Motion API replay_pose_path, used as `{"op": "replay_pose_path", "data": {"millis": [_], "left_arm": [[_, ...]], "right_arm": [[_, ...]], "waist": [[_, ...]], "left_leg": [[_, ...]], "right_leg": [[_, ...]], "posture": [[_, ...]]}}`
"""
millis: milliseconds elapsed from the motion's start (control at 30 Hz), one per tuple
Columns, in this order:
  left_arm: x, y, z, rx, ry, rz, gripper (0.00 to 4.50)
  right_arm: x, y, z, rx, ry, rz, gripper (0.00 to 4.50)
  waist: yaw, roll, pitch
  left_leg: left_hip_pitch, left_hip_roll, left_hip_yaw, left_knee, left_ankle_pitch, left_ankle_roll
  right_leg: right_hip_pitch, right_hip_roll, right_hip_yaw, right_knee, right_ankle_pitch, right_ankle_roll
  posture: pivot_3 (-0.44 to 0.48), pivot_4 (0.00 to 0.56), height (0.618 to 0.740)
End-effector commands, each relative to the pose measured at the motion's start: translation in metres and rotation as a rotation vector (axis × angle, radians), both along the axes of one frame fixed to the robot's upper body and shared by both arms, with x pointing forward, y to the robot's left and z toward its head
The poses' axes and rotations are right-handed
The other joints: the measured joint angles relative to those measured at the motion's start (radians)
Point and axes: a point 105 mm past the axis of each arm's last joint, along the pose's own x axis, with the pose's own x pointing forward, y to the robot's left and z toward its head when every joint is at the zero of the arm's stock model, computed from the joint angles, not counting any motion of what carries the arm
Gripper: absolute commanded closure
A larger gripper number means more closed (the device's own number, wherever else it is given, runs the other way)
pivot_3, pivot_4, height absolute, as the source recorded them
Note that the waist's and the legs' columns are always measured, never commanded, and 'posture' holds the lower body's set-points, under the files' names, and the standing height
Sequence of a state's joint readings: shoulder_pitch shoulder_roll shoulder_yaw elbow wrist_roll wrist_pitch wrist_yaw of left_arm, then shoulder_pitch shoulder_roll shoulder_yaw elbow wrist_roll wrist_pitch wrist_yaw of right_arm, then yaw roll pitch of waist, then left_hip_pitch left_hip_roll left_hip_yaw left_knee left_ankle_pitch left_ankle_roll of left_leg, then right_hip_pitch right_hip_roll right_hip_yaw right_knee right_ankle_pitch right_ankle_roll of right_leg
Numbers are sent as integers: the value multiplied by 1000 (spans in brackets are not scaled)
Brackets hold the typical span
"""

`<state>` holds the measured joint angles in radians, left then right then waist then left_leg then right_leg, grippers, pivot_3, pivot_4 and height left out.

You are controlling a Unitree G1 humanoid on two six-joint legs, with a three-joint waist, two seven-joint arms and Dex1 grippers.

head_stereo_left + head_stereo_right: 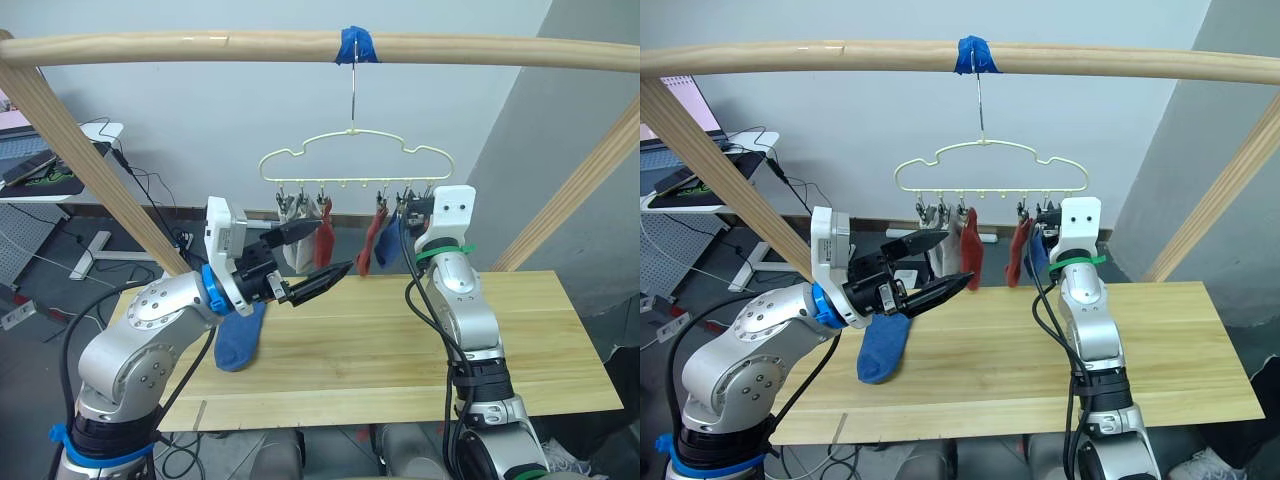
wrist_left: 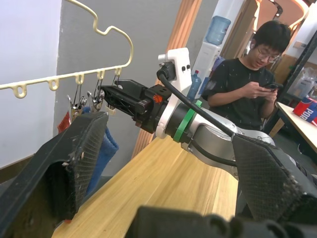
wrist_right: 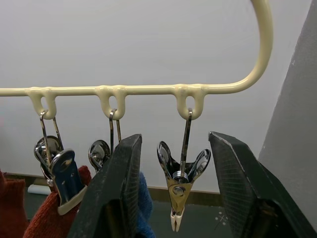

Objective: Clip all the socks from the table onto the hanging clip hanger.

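Left eye view: 5 socks (image 1: pixel 325 233) clipped, 1 blue sock (image 1: pixel 240 336) on table (image 1: pixel 400 350).

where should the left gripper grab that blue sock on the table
The blue sock lies flat on the table, lengthwise toward the robot, under the open left gripper. Probably best to come straight down and pinch its far end, nearest the clip hanger, so the rest hangs below a clip.
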<state>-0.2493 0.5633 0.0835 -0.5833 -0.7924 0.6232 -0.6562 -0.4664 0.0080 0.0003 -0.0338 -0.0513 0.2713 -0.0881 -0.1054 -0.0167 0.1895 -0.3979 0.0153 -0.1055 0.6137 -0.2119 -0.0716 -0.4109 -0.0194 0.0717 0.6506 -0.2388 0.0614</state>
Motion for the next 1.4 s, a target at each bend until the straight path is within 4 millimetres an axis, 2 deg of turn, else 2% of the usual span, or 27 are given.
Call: {"op": "replay_pose_path", "data": {"millis": [33,100,167,300,467,633,700,767,933,1100,1200,1333,1400], "left_arm": [[-5,-3,8,-10,-48,-6,0],[-5,-3,7,-12,-47,-5,0],[-5,-3,8,-14,-48,-3,0],[-4,-3,7,-13,-46,0,0],[0,3,1,-14,-24,28,0],[11,17,-13,-17,35,103,0],[24,41,-37,34,88,214,0],[37,72,-74,137,158,338,0],[45,112,-127,333,211,466,0],[58,133,-165,432,251,545,0],[65,136,-176,434,280,566,0],[76,137,-207,456,404,578,0],[82,140,-214,483,421,591,0]], "right_arm": [[-1,1,16,25,-58,8,3474],[-1,1,16,23,-56,8,4096],[-1,0,16,22,-54,9,4491],[-1,-2,15,14,-44,40,4491],[-2,-5,15,-14,19,235,4491],[-7,-15,22,9,88,378,4491],[-12,-22,24,52,195,509,4491],[-24,-20,27,101,332,704,4491],[-47,-9,30,151,471,937,4491],[-57,-4,28,123,520,997,4491],[-55,-4,28,133,516,983,4491],[-49,-8,29,116,508,940,4491],[-47,-10,29,106,509,929,4491]], "waist": [[0,0,0],[0,0,0],[0,0,0],[0,0,0],[0,0,0],[-1,0,0],[-3,1,0],[-4,1,0],[-7,0,-1],[-6,0,-1],[-6,0,-1],[-4,-1,-2],[-7,-2,-2]], "left_leg": [[0,0,0,0,0,0],[0,0,0,0,0,0],[0,0,0,0,0,0],[0,0,0,0,0,0],[0,0,0,1,0,0],[1,0,0,2,0,0],[1,0,0,2,0,0],[2,-1,1,3,0,0],[3,0,0,5,0,0],[1,0,0,9,0,0],[0,-1,0,12,0,0],[0,-1,-1,14,0,0],[-1,-1,-1,15,0,0]], "right_leg": [[0,0,0,0,0,0],[0,0,0,0,0,0],[0,0,0,0,0,0],[0,0,0,0,0,0],[1,0,0,0,0,0],[1,0,0,1,0,0],[1,0,0,2,0,0],[2,0,1,3,0,0],[1,1,0,7,-6,0],[1,1,0,9,-5,3],[1,0,0,9,-4,4],[1,0,0,10,-3,6],[1,0,0,11,-3,6]], "posture": [[-55,135,740],[-56,136,740],[-55,139,740],[-55,140,740],[-65,144,740],[-87,139,740],[-93,136,740],[-97,135,740],[-102,128,740],[-95,123,740],[-100,118,740],[-108,113,740],[-115,117,740]]}}
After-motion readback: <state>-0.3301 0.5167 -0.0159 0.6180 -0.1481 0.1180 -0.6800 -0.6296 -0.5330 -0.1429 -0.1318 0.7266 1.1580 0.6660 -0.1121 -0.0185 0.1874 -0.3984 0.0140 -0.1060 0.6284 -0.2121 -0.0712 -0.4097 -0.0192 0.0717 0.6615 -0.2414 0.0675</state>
